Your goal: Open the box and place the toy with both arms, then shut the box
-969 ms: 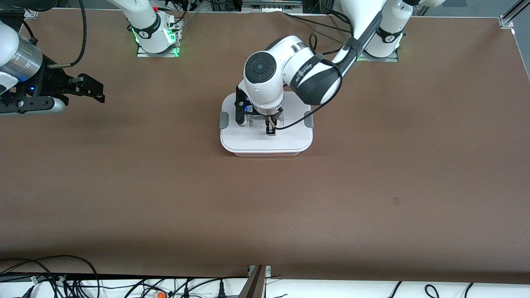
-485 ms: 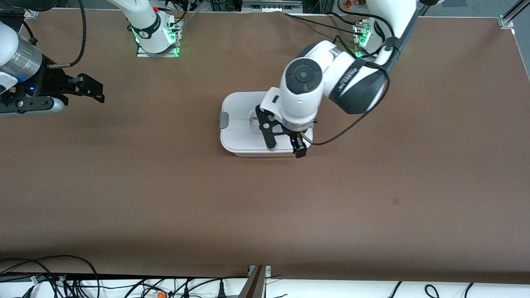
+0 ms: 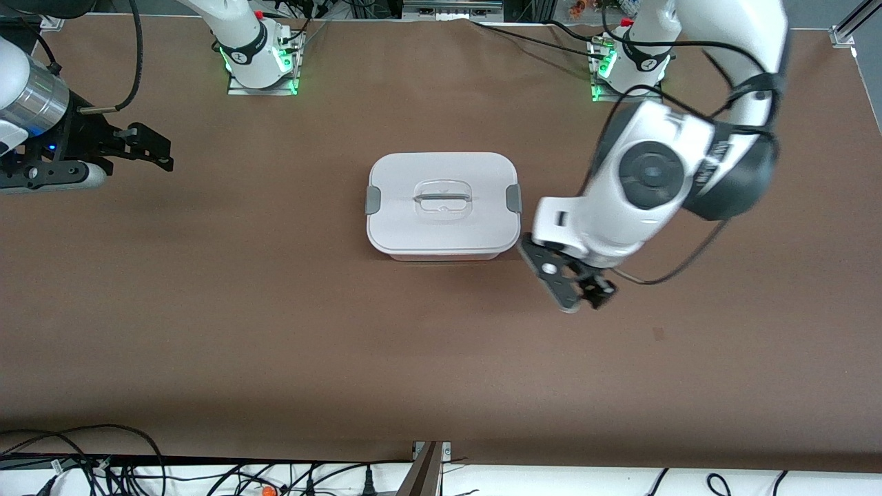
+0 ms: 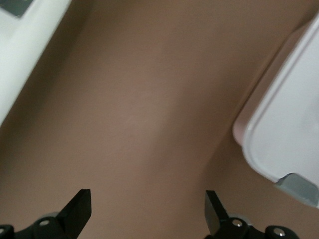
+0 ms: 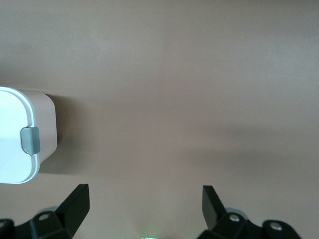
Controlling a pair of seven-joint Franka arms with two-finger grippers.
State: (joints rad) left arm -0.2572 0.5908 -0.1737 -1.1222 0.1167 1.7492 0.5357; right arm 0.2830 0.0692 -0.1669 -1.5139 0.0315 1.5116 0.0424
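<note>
The box (image 3: 443, 205) sat in the middle of the brown table (image 3: 275, 331), its white lid (image 3: 441, 172) seated flat on top and a grey clip (image 3: 373, 200) showing at each short end. The clear handle (image 3: 442, 200) lay recessed in the lid's centre with nothing touching it. I could not see the toy anywhere on the table.

My left gripper (image 3: 579, 297) hung over bare table just beside the box, toward my left arm's end and off the corner nearest the front camera. Its fingers (image 4: 79, 209) stood wide apart and held nothing. From my left wrist I saw only brown table between them, with a corner of the box and one of its grey clips (image 4: 298, 185) at the edge of the frame.

My right gripper (image 3: 148, 148) waited over the table at my right arm's end, well apart from the box. Its fingers (image 5: 77, 204) were spread wide too, empty, and my right wrist view caught the box's end wall (image 5: 46, 127) and its clip (image 5: 30, 140).
</note>
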